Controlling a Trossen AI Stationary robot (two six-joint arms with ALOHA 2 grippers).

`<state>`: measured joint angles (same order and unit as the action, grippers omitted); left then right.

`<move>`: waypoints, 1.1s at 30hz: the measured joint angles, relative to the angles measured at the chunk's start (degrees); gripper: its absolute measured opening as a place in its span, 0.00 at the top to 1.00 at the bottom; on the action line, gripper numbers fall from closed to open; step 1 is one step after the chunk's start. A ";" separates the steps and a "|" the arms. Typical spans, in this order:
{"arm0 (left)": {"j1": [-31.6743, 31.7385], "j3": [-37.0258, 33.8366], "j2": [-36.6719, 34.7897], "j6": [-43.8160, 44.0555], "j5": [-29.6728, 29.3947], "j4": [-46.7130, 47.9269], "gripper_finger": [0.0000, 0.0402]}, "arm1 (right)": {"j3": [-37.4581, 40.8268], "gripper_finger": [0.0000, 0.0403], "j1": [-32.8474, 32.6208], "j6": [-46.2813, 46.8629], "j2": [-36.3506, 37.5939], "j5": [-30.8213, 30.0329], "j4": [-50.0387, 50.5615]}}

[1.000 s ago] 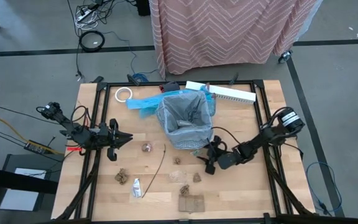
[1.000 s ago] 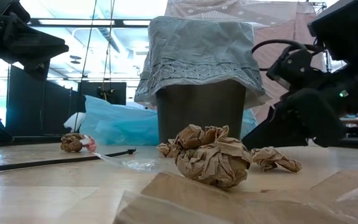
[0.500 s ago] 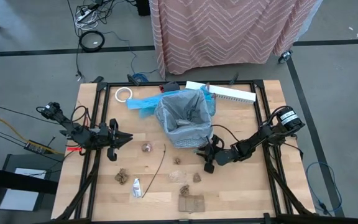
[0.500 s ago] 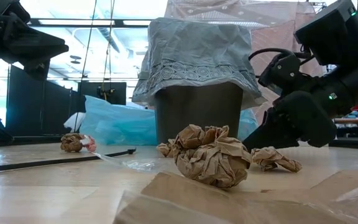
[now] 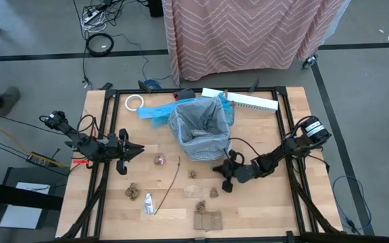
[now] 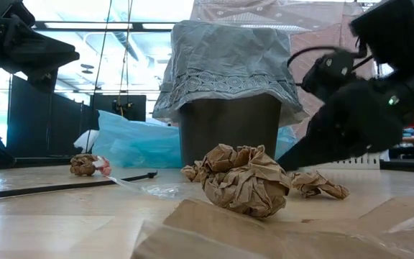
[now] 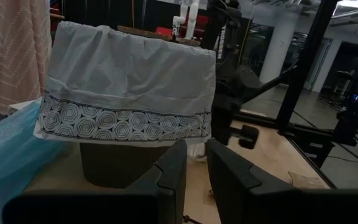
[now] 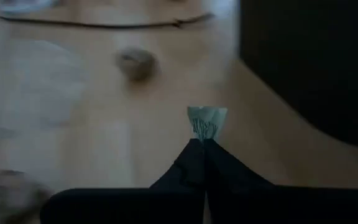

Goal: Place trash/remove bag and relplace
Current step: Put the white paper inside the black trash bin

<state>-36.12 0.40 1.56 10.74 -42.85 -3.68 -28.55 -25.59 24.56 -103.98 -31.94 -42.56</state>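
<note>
wooden table (image 5: 275, 202) strewn with paper wads (image 6: 244, 180); my right gripper (image 8: 202, 144) pinches a small wrapper scrap; left gripper (image 7: 194, 163) hovers, slightly parted.

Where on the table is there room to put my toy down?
The bare wood by the right arm's base, right of the right gripper, looks free. Near the bin and the trash in front of it, it's crowded.

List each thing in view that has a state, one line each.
Bin: upright, lined.
Bag: in the bin, mouth open, rim folded over the outside.
Right tool: shut on a small wrapper scrap.
Left tool: hovers left of the bin, holding nothing.
Paper wad: crumpled, on the table.
</note>
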 joint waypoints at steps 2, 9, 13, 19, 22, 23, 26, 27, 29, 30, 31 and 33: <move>0.01 -0.01 0.00 0.00 0.00 0.00 0.82 | -1.38 1.00 -1.38 0.00 0.00 0.78 -0.10; 0.00 0.00 0.00 0.00 0.00 0.00 0.82 | -8.10 1.00 -4.92 -2.78 1.04 6.30 -0.07; 0.02 -0.02 0.00 0.00 0.00 0.02 0.82 | -11.41 1.00 -5.92 -8.52 3.92 8.75 -0.16; 0.01 0.00 0.02 0.01 0.00 0.00 0.82 | -13.84 1.00 -5.35 -20.50 12.30 7.96 -0.03; 0.02 0.00 0.02 0.02 0.00 0.00 0.82 | -14.35 1.00 -4.71 -26.90 18.56 7.37 0.57; 0.00 -0.01 0.02 0.01 0.00 0.01 0.82 | -14.36 1.00 -4.61 -29.33 20.83 6.60 1.11; 0.01 -0.01 0.02 0.02 -0.02 0.00 0.82 | -14.43 1.00 -4.56 -37.82 28.01 -0.58 5.54; 0.01 0.00 0.02 0.02 -0.01 0.00 0.82 | -14.43 1.00 -4.23 -40.32 30.27 -4.31 7.62; 0.01 0.00 0.02 0.01 0.00 0.01 0.82 | -14.41 1.00 -2.75 -43.05 34.14 -10.64 12.08; 0.02 -0.02 0.02 0.02 0.00 0.00 0.82 | -14.41 1.00 -1.50 -43.31 35.78 -11.56 13.91; 0.01 -0.01 0.02 0.02 -0.02 0.01 0.82 | -14.41 1.00 -0.17 -43.39 37.21 -11.64 15.39; 0.01 0.00 0.02 0.01 -0.01 0.02 0.82 | -14.41 1.00 2.88 -43.16 39.18 -10.11 17.47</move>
<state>-36.11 0.40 1.58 10.75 -42.86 -3.66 -42.96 -22.72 -18.60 -64.81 -42.05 -25.09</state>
